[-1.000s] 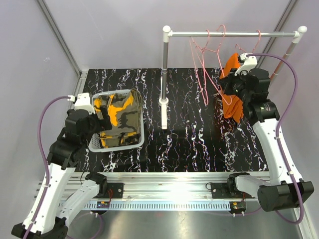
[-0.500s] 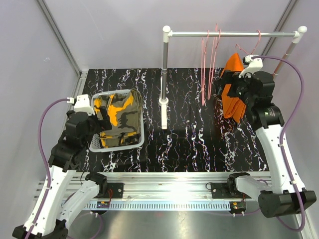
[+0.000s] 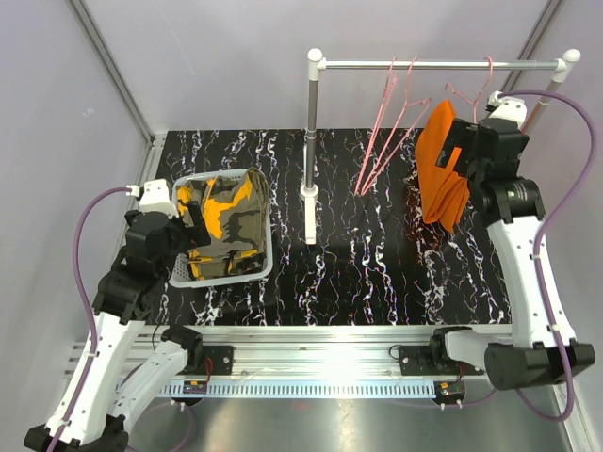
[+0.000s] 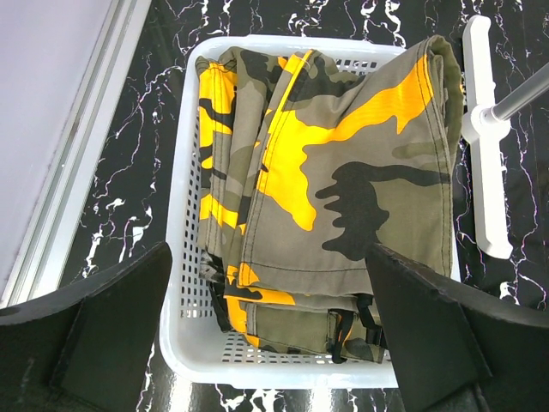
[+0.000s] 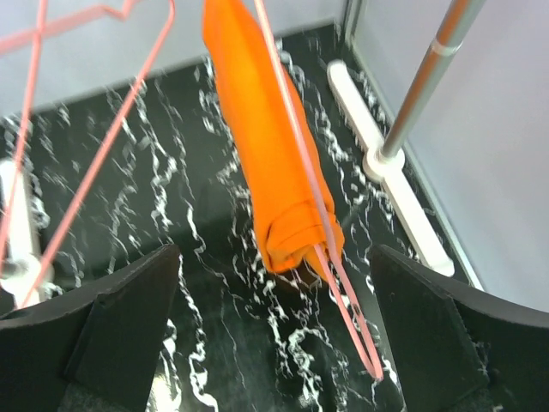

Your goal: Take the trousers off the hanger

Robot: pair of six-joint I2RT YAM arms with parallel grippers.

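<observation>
The right tool is standing spread after letting go and is lining up with the orange trousers. They are still hanging folded over the pink hanger on the rail, so that pair is not yet freed. The left tool, also spread, is hovering over the camouflage trousers in the basket.

Far side: the rail spans from centre post to right post. Beneath it, empty pink hangers slant across the gap left of the hanging orange trousers. Left: the basket, filled by camouflage trousers, blocks low passes. Bare tabletop along the near edge offers open passage.
</observation>
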